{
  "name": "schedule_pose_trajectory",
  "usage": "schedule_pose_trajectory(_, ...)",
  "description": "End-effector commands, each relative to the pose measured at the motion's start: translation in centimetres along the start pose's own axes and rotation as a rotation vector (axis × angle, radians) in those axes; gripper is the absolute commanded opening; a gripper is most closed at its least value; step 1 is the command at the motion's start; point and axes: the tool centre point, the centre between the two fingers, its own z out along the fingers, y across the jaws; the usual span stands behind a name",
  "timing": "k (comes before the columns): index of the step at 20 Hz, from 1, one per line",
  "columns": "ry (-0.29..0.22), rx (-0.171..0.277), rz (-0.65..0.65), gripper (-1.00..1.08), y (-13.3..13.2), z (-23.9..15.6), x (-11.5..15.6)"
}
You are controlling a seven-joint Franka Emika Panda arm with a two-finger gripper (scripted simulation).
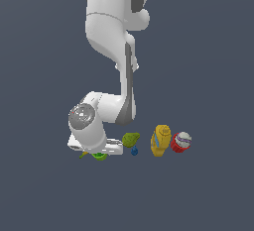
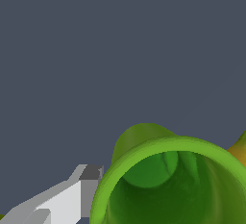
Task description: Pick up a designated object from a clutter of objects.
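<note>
We see the white arm [image 1: 111, 51] bent low over the row's end at the exterior view's left, its gripper [image 1: 99, 150] down around the green cup [image 2: 168, 184], one finger [image 2: 89, 189] just beside the rim, though we cannot tell whether it grips.

Banana crowds the cup [image 2: 168, 184]; pear seemingly opposite.

The white, jointed Franka arm [image 1: 111, 41] reaches down from the top of the exterior view and bends at its grey-capped wrist [image 1: 82, 117]; one white finger with a dark grey pad [image 2: 89, 189] shows in the wrist view
</note>
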Motion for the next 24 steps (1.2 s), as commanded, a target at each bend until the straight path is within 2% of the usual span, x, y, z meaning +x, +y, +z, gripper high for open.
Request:
schedule_pose_trajectory(1,0.001,0.0,0.0,-1.0,0.0,0.0,0.0)
schedule_pose_trajectory(14,0.0,0.0,0.0,-1.0,0.0,-1.2,-0.3)
schedule_pose_trajectory(24,0.0,0.0,0.0,-1.0,-0.2,-7.2,-2.1)
